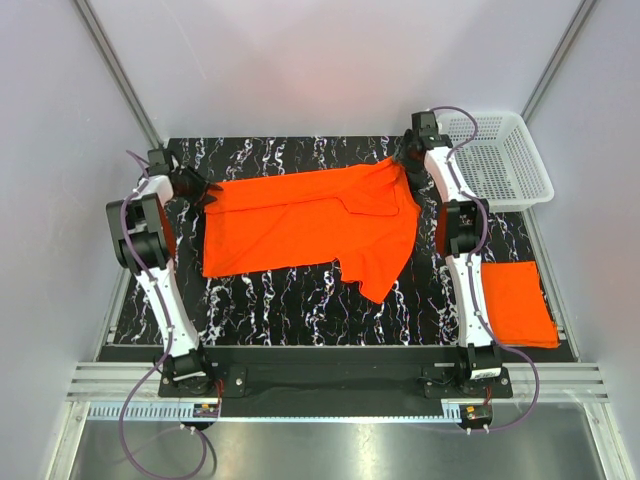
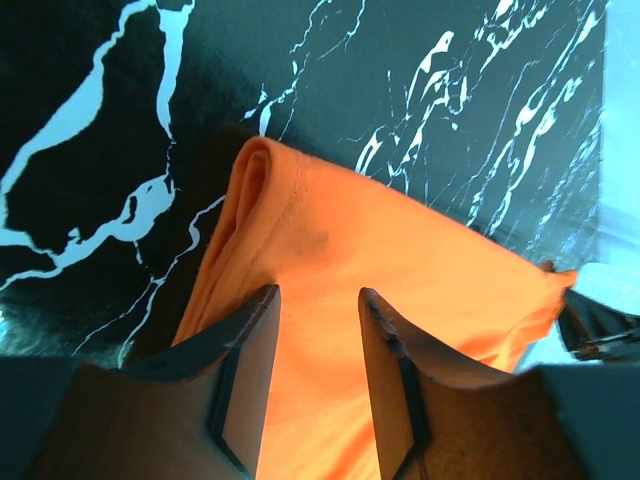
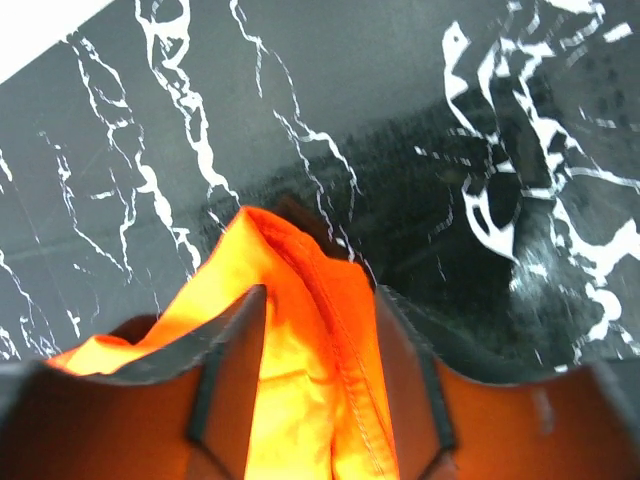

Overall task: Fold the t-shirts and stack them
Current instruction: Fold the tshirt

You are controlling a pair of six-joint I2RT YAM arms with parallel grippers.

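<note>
Fingers (image 2: 245, 370) of left gripper (image 2: 318, 295) and right gripper (image 3: 320, 295) half-closed; both over t-shirt (image 1: 310, 220) (opposite ends).

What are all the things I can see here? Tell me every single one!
spread t-shirt: 1, bright orange, lying open in the middle of the table
folded t-shirt: 1, bright orange, near right corner of the table
basket: 1, white mesh, far right corner
table: 1, black with white marbling, under everything
left arm, right arm: 2, white and black, bases at the near edge
left fingers: 2, dark, on the spread t-shirt's left edge
right fingers: 2, dark, on its far right corner
</note>
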